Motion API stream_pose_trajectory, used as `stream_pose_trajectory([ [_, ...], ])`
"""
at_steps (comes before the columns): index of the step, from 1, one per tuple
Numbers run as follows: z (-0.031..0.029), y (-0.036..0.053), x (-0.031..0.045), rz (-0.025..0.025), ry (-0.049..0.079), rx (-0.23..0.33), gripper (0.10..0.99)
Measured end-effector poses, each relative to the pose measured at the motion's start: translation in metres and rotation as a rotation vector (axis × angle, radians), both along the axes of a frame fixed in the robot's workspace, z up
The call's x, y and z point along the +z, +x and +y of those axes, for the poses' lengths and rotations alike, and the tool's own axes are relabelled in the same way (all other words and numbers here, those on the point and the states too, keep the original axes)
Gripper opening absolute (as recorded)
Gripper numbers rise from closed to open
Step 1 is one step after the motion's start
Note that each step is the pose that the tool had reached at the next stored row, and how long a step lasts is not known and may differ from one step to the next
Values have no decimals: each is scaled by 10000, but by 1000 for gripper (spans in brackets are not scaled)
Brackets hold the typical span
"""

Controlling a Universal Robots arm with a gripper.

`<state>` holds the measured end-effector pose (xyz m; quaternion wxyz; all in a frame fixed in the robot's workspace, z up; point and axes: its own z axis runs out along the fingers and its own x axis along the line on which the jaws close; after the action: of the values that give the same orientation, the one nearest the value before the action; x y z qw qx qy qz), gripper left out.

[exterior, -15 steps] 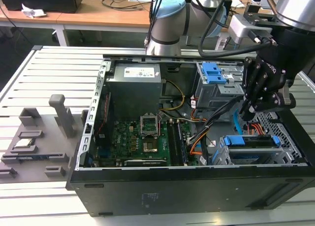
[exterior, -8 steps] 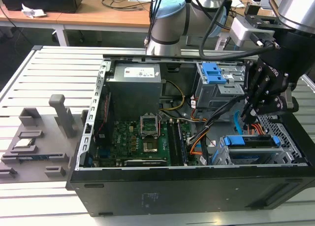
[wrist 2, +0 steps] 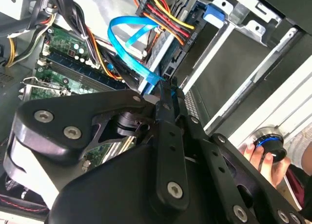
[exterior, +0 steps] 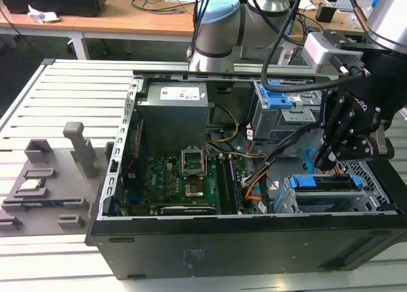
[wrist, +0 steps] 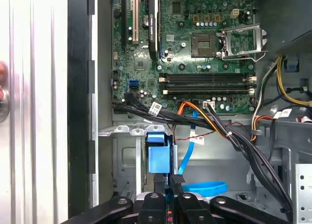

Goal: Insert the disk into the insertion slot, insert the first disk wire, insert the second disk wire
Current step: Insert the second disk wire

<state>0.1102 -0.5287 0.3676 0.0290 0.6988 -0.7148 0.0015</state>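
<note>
Gripper (exterior: 331, 159) sits over the insertion slot (exterior: 375, 189) at the case's 4 o'clock corner in the exterior view. In the second wrist view I see its fingers (wrist 2: 168, 94) drawn nearly together on the plug end of the second disk wire (wrist 2: 131, 43), the blue ribbon looping away toward 11 o'clock. I see the disk (exterior: 327, 182) already seated in the cage, and the first disk wire (wrist 2: 163, 11) plugged at its rear.
</note>
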Motion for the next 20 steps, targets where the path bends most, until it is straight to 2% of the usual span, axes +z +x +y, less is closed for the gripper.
stream_pose_trajectory([
  [7, 0, 45, -101, 0, -1, 0, 161],
  [16, 0, 89, -179, 0, -6, -1, 161],
  [20, 0, 141, -207, 0, -6, 0, 161],
])
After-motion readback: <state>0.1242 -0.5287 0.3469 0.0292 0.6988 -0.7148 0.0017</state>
